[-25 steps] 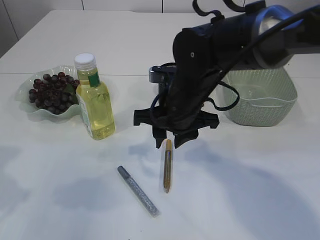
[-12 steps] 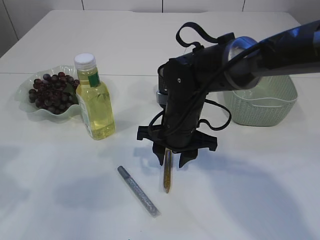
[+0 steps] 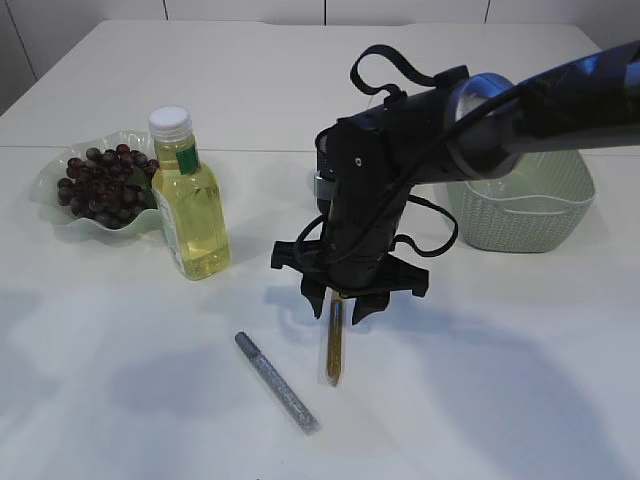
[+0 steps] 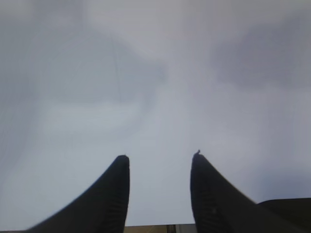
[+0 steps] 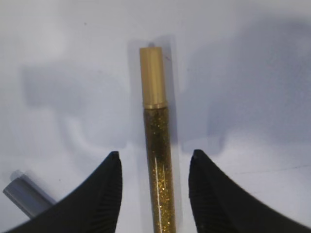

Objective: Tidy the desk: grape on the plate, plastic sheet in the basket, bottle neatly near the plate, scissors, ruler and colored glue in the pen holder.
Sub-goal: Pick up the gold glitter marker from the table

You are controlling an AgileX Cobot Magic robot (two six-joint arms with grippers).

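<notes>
So the right gripper [image 5: 154, 167] is hanging open over the gold glitter glue [image 5: 157, 165], which is lying flat on the table [image 3: 520, 380], its long axis running straight between both fingers [image 5: 104, 194].

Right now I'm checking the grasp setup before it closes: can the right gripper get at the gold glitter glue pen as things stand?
Probably yes. The right gripper is open, with the gold glitter glue pen lying lengthwise between its fingers and nothing covering it. The silver glue pen lies apart to one side.

Glossy glitter-filled gold glue pen [image 5: 158, 160]; matt white table [image 3: 500, 400].
</notes>
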